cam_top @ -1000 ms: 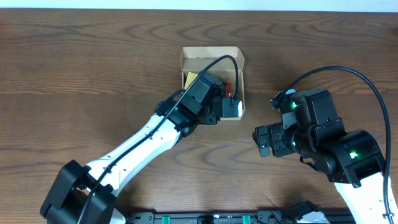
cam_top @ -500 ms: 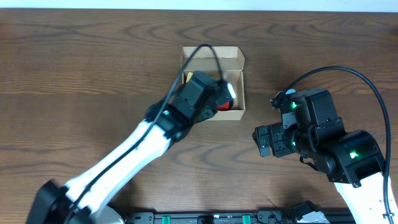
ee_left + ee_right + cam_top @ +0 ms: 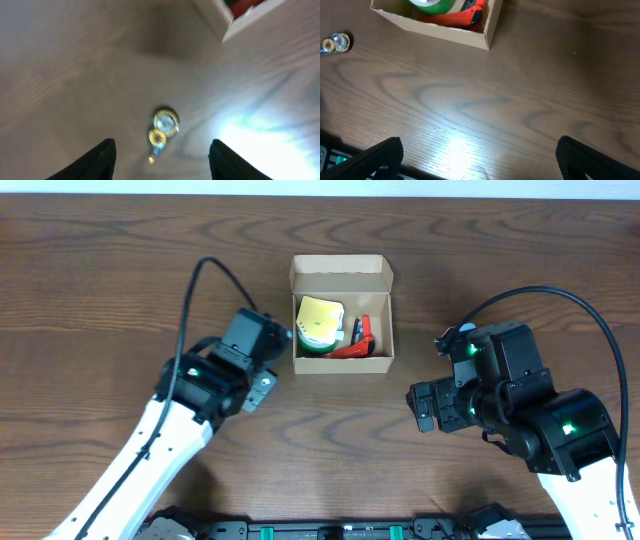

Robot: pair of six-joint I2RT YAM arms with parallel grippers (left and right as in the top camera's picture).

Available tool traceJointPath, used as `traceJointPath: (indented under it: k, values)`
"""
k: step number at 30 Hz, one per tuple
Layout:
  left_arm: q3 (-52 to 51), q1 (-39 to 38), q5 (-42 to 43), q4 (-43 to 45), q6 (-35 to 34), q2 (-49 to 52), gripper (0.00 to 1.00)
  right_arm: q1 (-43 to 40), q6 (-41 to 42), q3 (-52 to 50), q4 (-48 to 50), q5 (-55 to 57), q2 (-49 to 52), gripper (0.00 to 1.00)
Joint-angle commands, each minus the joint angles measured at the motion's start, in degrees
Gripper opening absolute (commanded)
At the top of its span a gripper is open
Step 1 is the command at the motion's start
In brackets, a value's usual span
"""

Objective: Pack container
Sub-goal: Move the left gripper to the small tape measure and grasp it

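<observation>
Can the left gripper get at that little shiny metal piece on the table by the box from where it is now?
Likely yes. The metal piece lies on bare table straight under the open left gripper, apart from the box, with nothing covering it.

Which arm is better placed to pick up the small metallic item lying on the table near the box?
Left. The left gripper is open right above the metallic item; the right gripper is farther away.
</observation>
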Motion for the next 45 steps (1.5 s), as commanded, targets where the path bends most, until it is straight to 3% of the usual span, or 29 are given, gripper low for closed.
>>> traceJointPath:
  k: [1, 6, 10, 14, 17, 33, 45]
  values:
    - [0.57, 3.02, 5.77, -3.45, -1.38, -0.72, 0.64, 0.39, -0.59, 0.13, -0.04, -0.20, -0.04, 0.99]
    - [-0.48, 6.10, 7.63, -7.08, 1.86, -0.74, 0.65, 0.39, -0.59, 0.13, -0.04, -0.20, -0.04, 0.99]
    - [-3.56, 8.00, 9.81, -5.09, 1.86, -0.72, 0.71, 0.37, -0.59, 0.13, -0.04, -0.20, -0.04, 0.99]
    - [-6.16, 8.26, 9.16, -3.08, 1.88, -0.68, 0.80, 0.37, -0.59, 0.13, -0.04, -0.20, -0.04, 0.99]
    - [-8.66, 8.31, 5.86, -1.81, 1.84, -0.37, 0.98, 0.37, -0.59, 0.13, -0.04, -0.20, -0.04, 0.99]
    - [-22.21, 8.66, -0.37, 13.49, -1.42, 3.17, 0.96, 0.44, -0.59, 0.13, -0.04, -0.20, 0.04, 0.99]
    - [-24.83, 11.98, 1.20, 23.69, -2.25, 8.87, 0.95, 0.44, -0.59, 0.13, -0.04, -0.20, 0.07, 0.99]
